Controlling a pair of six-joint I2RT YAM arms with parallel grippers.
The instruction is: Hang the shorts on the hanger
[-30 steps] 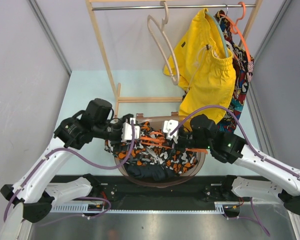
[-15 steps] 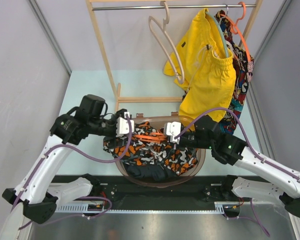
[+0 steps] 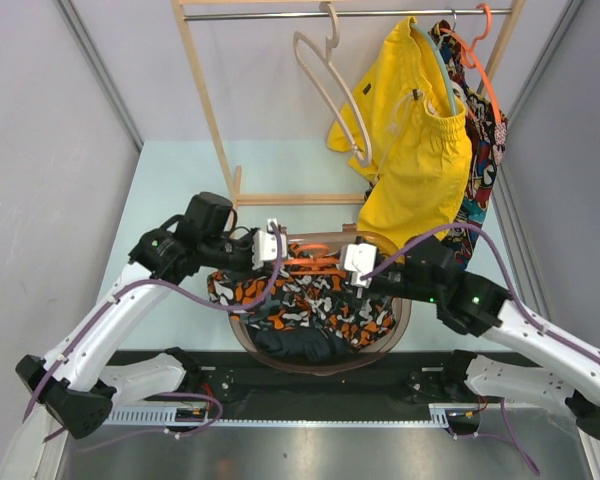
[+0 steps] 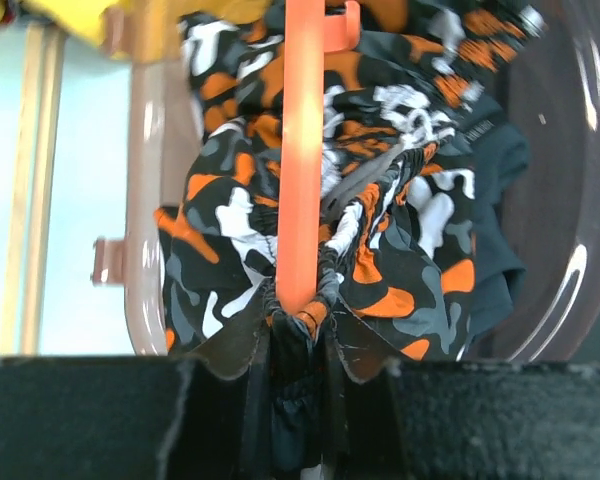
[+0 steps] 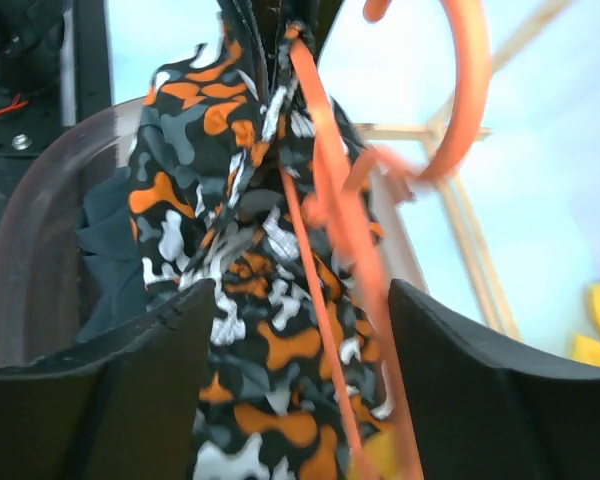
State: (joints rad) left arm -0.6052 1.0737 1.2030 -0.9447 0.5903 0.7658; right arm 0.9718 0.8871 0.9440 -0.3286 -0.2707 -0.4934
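- The left hand (image 4: 298,345) is pinching the waistband of the shorts (image 4: 420,250) against the bar of the orange hanger (image 4: 302,150).
- The right hand (image 5: 292,320) is hovering spread, its fingers (image 5: 130,380) flanking fabric and hanger.
- The shorts are hanging over the clear tub (image 4: 570,150).

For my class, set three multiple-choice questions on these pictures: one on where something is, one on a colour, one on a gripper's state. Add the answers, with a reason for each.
1. The camouflage shorts are over:
A the rack's top rail
B the round brown tub
C bare table

2. The plain shorts on the rack are:
A green
B white
C yellow

3. The left gripper is:
A shut on the camouflage shorts
B wide open
C holding a beige hanger

Answers:
1 B: the top view shows the tub's rim around and below them.
2 C: they show bright yellow.
3 A: the left wrist view shows fabric pinched between its jaws.
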